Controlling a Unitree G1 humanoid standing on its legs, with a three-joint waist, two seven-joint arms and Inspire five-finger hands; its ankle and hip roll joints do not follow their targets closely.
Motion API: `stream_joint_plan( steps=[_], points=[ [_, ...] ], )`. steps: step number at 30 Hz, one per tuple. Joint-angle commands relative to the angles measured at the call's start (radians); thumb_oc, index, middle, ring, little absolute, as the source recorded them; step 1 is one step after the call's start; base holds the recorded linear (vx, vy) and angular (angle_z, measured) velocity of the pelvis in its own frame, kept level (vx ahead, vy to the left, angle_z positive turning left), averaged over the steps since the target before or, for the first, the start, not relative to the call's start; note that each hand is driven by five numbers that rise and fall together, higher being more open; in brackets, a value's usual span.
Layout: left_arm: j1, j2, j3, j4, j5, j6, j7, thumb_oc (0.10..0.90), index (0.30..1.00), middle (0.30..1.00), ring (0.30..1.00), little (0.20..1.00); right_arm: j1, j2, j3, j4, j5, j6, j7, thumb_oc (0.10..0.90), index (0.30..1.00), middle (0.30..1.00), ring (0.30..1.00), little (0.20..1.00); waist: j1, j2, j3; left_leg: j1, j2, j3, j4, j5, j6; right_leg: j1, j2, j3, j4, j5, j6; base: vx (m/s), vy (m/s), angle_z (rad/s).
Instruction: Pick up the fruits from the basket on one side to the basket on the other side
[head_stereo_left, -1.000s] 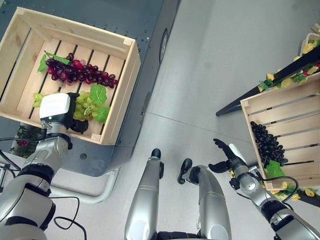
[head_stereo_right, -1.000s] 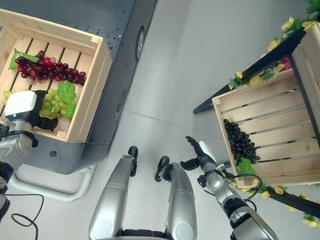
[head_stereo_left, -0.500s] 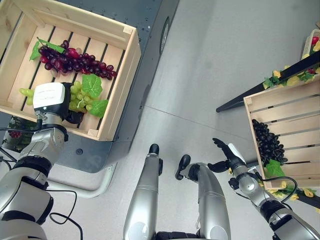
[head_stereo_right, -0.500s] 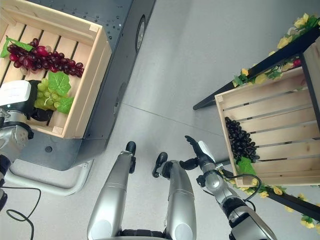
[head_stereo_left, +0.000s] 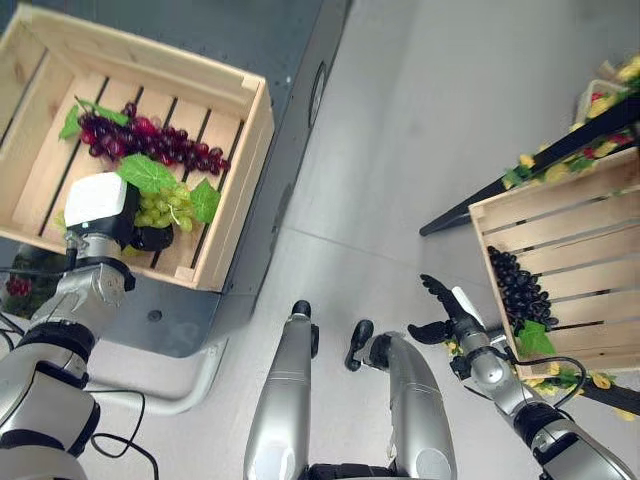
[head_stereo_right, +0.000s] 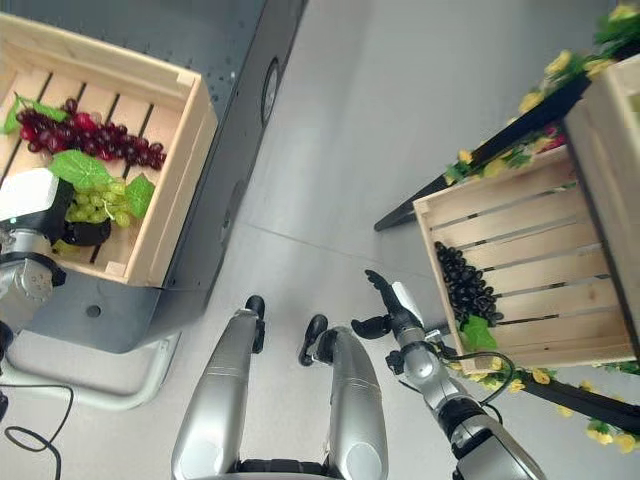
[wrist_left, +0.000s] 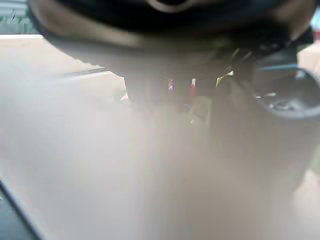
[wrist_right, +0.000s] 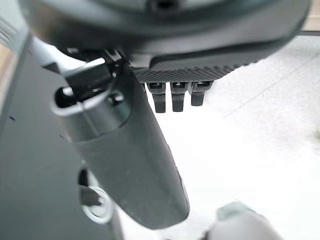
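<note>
1. A staged test hall or lab got up as a fruit stall, not a home; the smooth grey floor (head_stereo_left: 430, 120) runs bare and wide between the two hands.
2. Past the left hand (head_stereo_left: 150, 236) a slatted wooden crate (head_stereo_left: 245, 170) rests on a dark riveted metal stand (head_stereo_left: 290, 40) with a pale tubular foot (head_stereo_left: 190, 385).
3. Just beyond the right hand (head_stereo_left: 442, 312) a second wooden crate (head_stereo_left: 560, 215) sits on a black frame (head_stereo_left: 520, 182) hung with leaf and flower garlands (head_stereo_left: 585, 378).
</note>
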Motion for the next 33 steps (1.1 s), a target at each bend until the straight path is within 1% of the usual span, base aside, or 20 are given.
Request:
stream_joint_plan(
  steps=[1, 2, 3, 5, 6, 7, 9, 11, 13, 14, 15, 18, 19, 21, 24, 28, 29, 31, 32, 33],
  points=[
    [0.034, -0.011, 0.246, -0.034, -0.269, -0.105, 0.054, 0.4, 0.3, 0.3, 0.3, 0.3, 0.056, -0.042, -0.068, -0.123, 0.063, -0.066, -0.049, 0.8, 0.9, 0.9, 0.9, 0.9, 0.006, 0.071, -0.045, 0.203, -0.044, 0.042, -0.13, -0.057, 0.054, 0.149, -0.009, 0.021, -0.073, 0.1, 0.021, 0.06, -0.019, -0.17],
    [0.05, -0.021, 0.278, -0.042, -0.316, -0.122, 0.051, 0.4, 0.3, 0.3, 0.3, 0.3, 0.063, -0.038, -0.07, -0.139, 0.065, -0.062, -0.047, 0.8, 0.9, 0.9, 0.9, 0.9, 0.004, 0.074, -0.054, 0.221, -0.046, 0.042, -0.147, -0.054, 0.054, 0.163, -0.009, 0.024, -0.089, 0.104, 0.024, 0.06, -0.02, -0.25],
    [0.085, -0.053, 0.348, -0.057, -0.421, -0.161, 0.026, 0.4, 0.3, 0.3, 0.3, 0.3, 0.082, -0.024, -0.072, -0.171, 0.058, -0.052, -0.052, 0.8, 0.9, 0.9, 0.9, 0.9, -0.002, 0.083, -0.083, 0.274, -0.052, 0.041, -0.201, -0.044, 0.053, 0.205, -0.009, 0.032, -0.141, 0.115, 0.028, 0.05, -0.016, -0.24],
    [0.107, -0.078, 0.387, -0.074, -0.509, -0.186, -0.008, 0.4, 0.3, 0.3, 0.3, 0.3, 0.095, -0.017, -0.074, -0.194, 0.061, -0.053, -0.051, 0.8, 0.9, 0.9, 0.9, 0.9, -0.007, 0.092, -0.102, 0.308, -0.055, 0.04, -0.236, -0.036, 0.051, 0.232, -0.01, 0.037, -0.177, 0.124, 0.032, 0.06, -0.014, -0.17],
    [0.141, -0.11, 0.438, -0.112, -0.597, -0.203, -0.041, 0.4, 0.3, 0.3, 0.3, 0.3, 0.117, -0.008, -0.082, -0.235, 0.064, -0.038, -0.038, 0.8, 0.9, 0.9, 0.9, 0.9, -0.013, 0.101, -0.133, 0.362, -0.062, 0.037, -0.294, -0.022, 0.048, 0.276, -0.006, 0.045, -0.233, 0.133, 0.035, 0.06, -0.015, -0.08],
    [0.143, -0.112, 0.441, -0.115, -0.608, -0.208, -0.043, 0.4, 0.3, 0.3, 0.3, 0.3, 0.118, -0.007, -0.082, -0.237, 0.065, -0.038, -0.036, 0.8, 0.9, 0.9, 0.9, 0.9, -0.014, 0.102, -0.136, 0.364, -0.062, 0.036, -0.299, -0.019, 0.048, 0.277, -0.006, 0.045, -0.238, 0.135, 0.035, 0.09, -0.036, -0.06],
    [0.179, -0.136, 0.497, -0.149, -0.732, -0.222, -0.097, 0.4, 0.3, 0.3, 0.3, 0.3, 0.144, 0.001, -0.092, -0.289, 0.066, -0.031, -0.016, 0.8, 0.9, 0.9, 0.9, 0.9, -0.022, 0.109, -0.174, 0.431, -0.071, 0.028, -0.367, -0.003, 0.043, 0.338, 0.002, 0.057, -0.312, 0.146, 0.039, 0.08, -0.041, -0.05],
    [0.213, -0.157, 0.553, -0.172, -0.849, -0.23, -0.152, 0.4, 0.3, 0.3, 0.3, 0.3, 0.168, 0.011, -0.093, -0.354, 0.074, 0.004, 0.01, 0.8, 0.9, 0.9, 0.9, 0.9, -0.034, 0.12, -0.226, 0.491, -0.078, 0.029, -0.434, 0.012, 0.041, 0.395, 0.009, 0.065, -0.389, 0.158, 0.041, 0.13, -0.055, -0.06],
    [0.234, -0.182, 0.591, -0.187, -0.984, -0.238, -0.223, 0.4, 0.3, 0.3, 0.3, 0.3, 0.184, 0.019, -0.082, -0.393, 0.095, 0.008, 0.042, 0.8, 0.9, 0.9, 0.9, 0.9, -0.046, 0.135, -0.281, 0.56, -0.082, 0.031, -0.508, 0.027, 0.036, 0.466, 0.02, 0.07, -0.484, 0.172, 0.039, 0.15, -0.066, -0.03],
    [0.236, -0.185, 0.595, -0.191, -1.012, -0.243, -0.232, 0.4, 0.3, 0.3, 0.3, 0.3, 0.187, 0.019, -0.081, -0.4, 0.099, 0.01, 0.048, 0.8, 0.9, 0.9, 0.9, 0.9, -0.048, 0.138, -0.289, 0.571, -0.082, 0.03, -0.521, 0.031, 0.035, 0.478, 0.023, 0.069, -0.498, 0.175, 0.039, 0.14, -0.072, -0.02],
    [0.245, -0.2, 0.61, -0.22, -1.101, -0.245, -0.27, 0.4, 0.3, 0.3, 0.3, 0.3, 0.196, 0.022, -0.08, -0.426, 0.124, 0.018, 0.088, 0.8, 0.9, 0.9, 0.9, 0.9, -0.053, 0.148, -0.319, 0.602, -0.082, 0.027, -0.56, 0.043, 0.032, 0.511, 0.03, 0.07, -0.54, 0.182, 0.037, 0.11, -0.067, 0.03],
    [0.248, -0.22, 0.623, -0.267, -1.202, -0.234, -0.319, 0.4, 0.3, 0.3, 0.3, 0.3, 0.2, 0.026, -0.076, -0.471, 0.163, 0.06, 0.157, 0.8, 0.9, 0.9, 0.9, 0.9, -0.056, 0.158, -0.356, 0.635, -0.084, 0.014, -0.61, 0.062, 0.029, 0.545, 0.04, 0.076, -0.592, 0.195, 0.035, 0.08, -0.091, 0.05],
    [0.247, -0.23, 0.626, -0.312, -1.232, -0.22, -0.344, 0.4, 0.3, 0.3, 0.3, 0.3, 0.197, 0.026, -0.07, -0.51, 0.207, 0.107, 0.221, 0.8, 0.9, 0.9, 0.9, 0.9, -0.054, 0.162, -0.378, 0.656, -0.086, 0.0, -0.651, 0.077, 0.027, 0.565, 0.047, 0.08, -0.63, 0.209, 0.035, 0.06, -0.147, 0.02],
    [0.243, -0.241, 0.62, -0.344, -1.236, -0.22, -0.366, 0.4, 0.3, 0.3, 0.3, 0.3, 0.194, 0.025, -0.063, -0.54, 0.236, 0.143, 0.248, 0.8, 0.9, 0.9, 0.9, 0.9, -0.052, 0.163, -0.391, 0.671, -0.086, -0.008, -0.679, 0.088, 0.024, 0.583, 0.051, 0.082, -0.663, 0.217, 0.034, 0.04, -0.121, -0.01],
    [0.202, -0.258, 0.571, -0.434, -1.198, -0.217, -0.404, 0.4, 0.3, 0.3, 0.3, 0.3, 0.152, 0.026, -0.069, -0.654, 0.384, 0.234, 0.33, 0.8, 0.9, 0.9, 0.9, 0.9, -0.049, 0.167, -0.425, 0.704, -0.085, -0.028, -0.766, 0.123, 0.016, 0.62, 0.068, 0.091, -0.754, 0.251, 0.035, 0.02, -0.135, 0.0],
    [0.136, -0.268, 0.505, -0.491, -1.146, -0.215, -0.434, 0.4, 0.3, 0.3, 0.3, 0.3, 0.059, 0.044, -0.059, -0.75, 0.448, 0.288, 0.352, 0.8, 0.9, 0.9, 0.9, 0.9, -0.046, 0.17, -0.451, 0.722, -0.083, -0.041, -0.845, 0.164, 0.005, 0.647, 0.083, 0.096, -0.843, 0.295, 0.038, 0.0, -0.101, -0.01],
    [0.128, -0.268, 0.498, -0.496, -1.138, -0.214, -0.443, 0.4, 0.3, 0.3, 0.3, 0.3, 0.048, 0.045, -0.057, -0.756, 0.456, 0.287, 0.36, 0.8, 0.9, 0.9, 0.9, 0.9, -0.045, 0.169, -0.452, 0.722, -0.084, -0.042, -0.849, 0.166, 0.004, 0.649, 0.084, 0.096, -0.85, 0.299, 0.038, -0.03, -0.087, -0.08],
    [0.082, -0.278, 0.451, -0.513, -1.106, -0.214, -0.448, 0.4, 0.3, 0.3, 0.3, 0.3, -0.022, 0.054, -0.053, -0.788, 0.496, 0.316, 0.375, 0.8, 0.9, 0.9, 0.9, 0.9, -0.045, 0.168, -0.46, 0.713, -0.085, -0.047, -0.852, 0.17, 0.0, 0.653, 0.089, 0.097, -0.873, 0.312, 0.037, -0.03, -0.072, -0.11],
    [0.035, -0.287, 0.405, -0.526, -1.075, -0.214, -0.451, 0.4, 0.3, 0.3, 0.3, 0.3, -0.101, 0.065, -0.051, -0.798, 0.551, 0.349, 0.377, 0.8, 0.9, 0.9, 0.9, 0.9, -0.042, 0.166, -0.47, 0.704, -0.087, -0.053, -0.852, 0.17, -0.001, 0.654, 0.09, 0.094, -0.886, 0.317, 0.037, -0.02, -0.042, -0.04],
    [0.033, -0.286, 0.404, -0.525, -1.075, -0.214, -0.451, 0.4, 0.3, 0.3, 0.3, 0.3, -0.103, 0.065, -0.052, -0.797, 0.552, 0.349, 0.377, 0.8, 0.9, 0.9, 0.9, 0.9, -0.042, 0.165, -0.469, 0.704, -0.087, -0.053, -0.852, 0.17, -0.001, 0.654, 0.09, 0.094, -0.886, 0.317, 0.037, -0.02, -0.063, -0.01]
  ],
)
